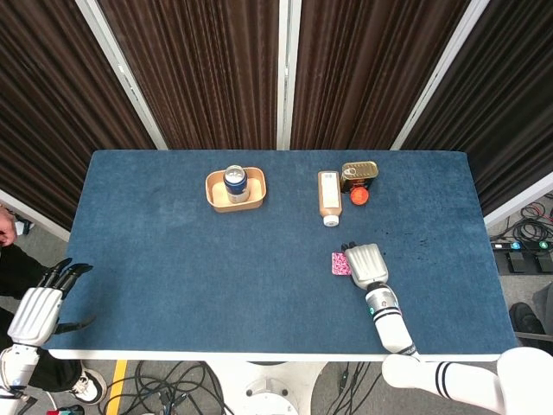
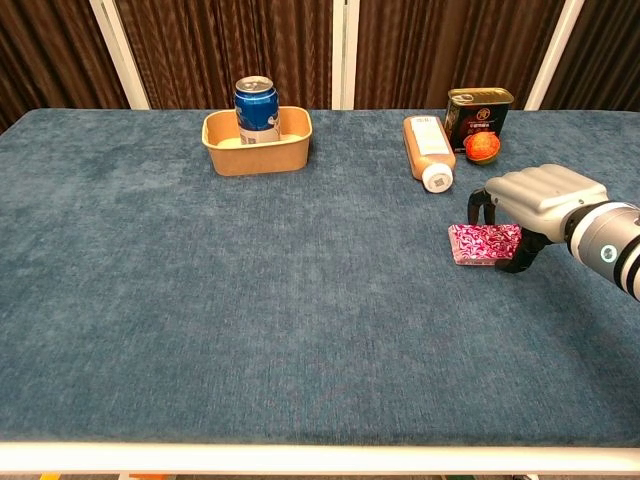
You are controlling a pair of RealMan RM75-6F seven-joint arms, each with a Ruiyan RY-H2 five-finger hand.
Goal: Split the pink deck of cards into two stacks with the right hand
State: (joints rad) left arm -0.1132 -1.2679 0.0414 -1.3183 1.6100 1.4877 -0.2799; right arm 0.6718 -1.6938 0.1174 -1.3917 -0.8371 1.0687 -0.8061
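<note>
The pink patterned deck of cards (image 1: 340, 264) (image 2: 483, 243) lies flat on the blue table, right of centre. My right hand (image 1: 366, 264) (image 2: 545, 195) arches over its right part, with fingers reaching down at the deck's far edge and the thumb against its near right corner, so it grips the deck on the table. The hand hides the right end of the deck in the head view. My left hand (image 1: 39, 303) hangs off the table's near left corner with its fingers spread and nothing in it.
A tan bowl (image 1: 212, 195) (image 2: 258, 156) holding a blue can (image 1: 236, 179) (image 2: 257, 103) stands at the back left of centre. Behind the deck lie a brown bottle (image 1: 328, 195) (image 2: 428, 147), a tin (image 1: 359, 171) (image 2: 480, 110) and a small red ball (image 1: 359, 195) (image 2: 482, 146).
</note>
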